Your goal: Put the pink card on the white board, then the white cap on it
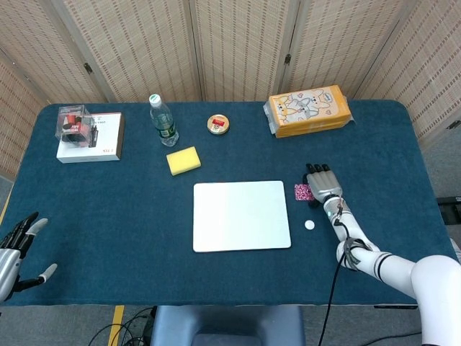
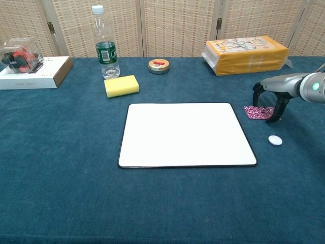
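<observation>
- Your right hand [image 2: 269,96] is arching over the glittery pink card [image 2: 258,112], fingers curled down, fingertips touching it; no grip is evident.
- The card is lying just right of the flat white board [image 2: 186,134].
- The small round white cap [image 2: 275,140] is sitting near it on the blue cloth.
- Your left hand [image 1: 16,249] is resting with fingers spread, holding nothing.

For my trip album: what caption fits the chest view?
Robot's right hand arches over the pink card, beside the white board and white cap.
</observation>
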